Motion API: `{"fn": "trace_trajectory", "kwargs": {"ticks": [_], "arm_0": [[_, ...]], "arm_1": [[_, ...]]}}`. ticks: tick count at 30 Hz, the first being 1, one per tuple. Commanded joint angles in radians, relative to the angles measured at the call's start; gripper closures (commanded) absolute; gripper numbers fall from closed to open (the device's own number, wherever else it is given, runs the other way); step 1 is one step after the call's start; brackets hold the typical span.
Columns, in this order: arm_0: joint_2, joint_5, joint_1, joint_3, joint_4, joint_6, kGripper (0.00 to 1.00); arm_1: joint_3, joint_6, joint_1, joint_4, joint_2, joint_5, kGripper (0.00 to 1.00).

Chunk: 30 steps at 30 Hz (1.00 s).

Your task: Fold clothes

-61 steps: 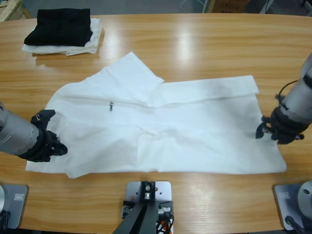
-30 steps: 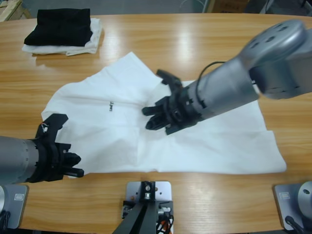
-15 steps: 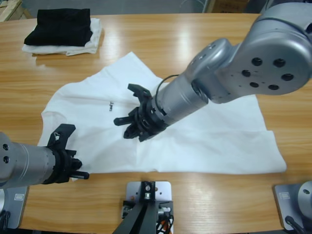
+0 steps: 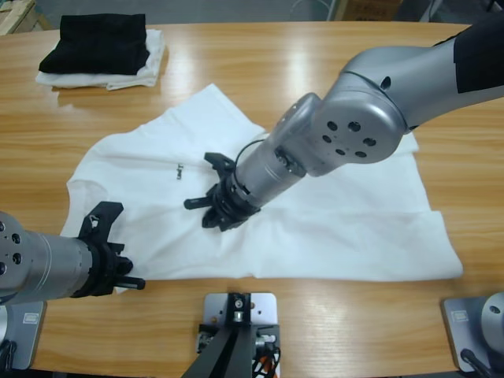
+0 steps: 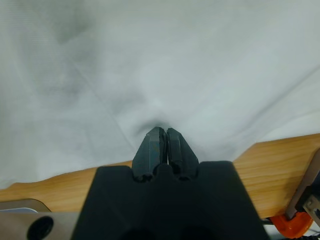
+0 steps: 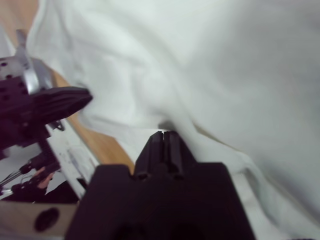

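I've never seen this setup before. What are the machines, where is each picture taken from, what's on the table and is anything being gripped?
These are two silver robot arms, each ending in a black two-jaw claw. One picture looks down from above the wooden table; the other two come from cameras on the arms' wrists, looking along each claw. A white T-shirt lies spread out. The left claw is shut on its near edge, where the cloth puckers. The right claw, reaching to the shirt's middle, is shut against a fold; whether it pinches cloth is unclear. A folded black garment sits on folded white cloth in the far corner.
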Motion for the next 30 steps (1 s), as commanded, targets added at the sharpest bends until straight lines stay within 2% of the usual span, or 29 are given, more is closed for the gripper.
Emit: {"fn": "trace_trajectory", "kwargs": {"ticks": [1,9,11,12,13,14,15,18,19,20,24,27,29,30], "arm_0": [[0.026,0.012,-0.005,0.051,-0.008,-0.02,1.0],[0.003,0.019,-0.005,0.059,-0.006,-0.033,1.0],[-0.015,0.029,0.001,0.052,-0.001,-0.038,1.0],[-0.039,0.039,0.01,0.039,0.012,-0.037,1.0],[-0.07,0.05,0.022,0.024,0.028,-0.035,1.0],[-0.111,0.06,0.04,0.005,0.046,-0.03,1.0],[-0.166,0.067,0.076,-0.024,0.073,-0.026,1.0],[-0.281,0.07,0.19,-0.095,0.151,0.029,1.0],[-0.304,0.07,0.233,-0.111,0.169,0.059,0.941],[-0.314,0.07,0.266,-0.113,0.171,0.08,0.84],[-0.297,0.069,0.387,-0.126,0.139,0.17,0.787],[-0.271,0.021,0.499,-0.197,0.088,0.36,0.345],[-0.237,-0.026,0.583,-0.271,0.09,0.52,0.199],[-0.218,-0.045,0.623,-0.306,0.096,0.575,0.161]], "arm_1": [[-0.002,-0.05,0.001,0.024,0.008,-0.129,1.0],[0.008,-0.078,-0.008,0.042,-0.055,-0.269,1.0],[0.009,-0.075,-0.008,0.098,-0.095,-0.325,1.0],[0.008,-0.07,-0.008,0.134,-0.117,-0.345,0.759],[0.008,-0.069,-0.008,0.176,-0.147,-0.377,0.39],[0.012,-0.07,-0.008,0.221,-0.193,-0.429,0.151],[0.016,-0.071,-0.008,0.245,-0.238,-0.462,0.029],[0.048,-0.083,-0.011,0.323,-0.4,-0.537,0.0],[0.054,-0.083,-0.019,0.359,-0.435,-0.547,0.0],[0.059,-0.084,-0.032,0.401,-0.462,-0.55,0.0],[0.085,-0.084,-0.126,0.564,-0.546,-0.546,0.0],[0.105,-0.106,-0.239,0.602,-0.622,-0.538,0.0],[0.105,-0.165,-0.301,0.55,-0.631,-0.491,0.002],[0.102,-0.186,-0.323,0.508,-0.619,-0.464,0.012]]}}
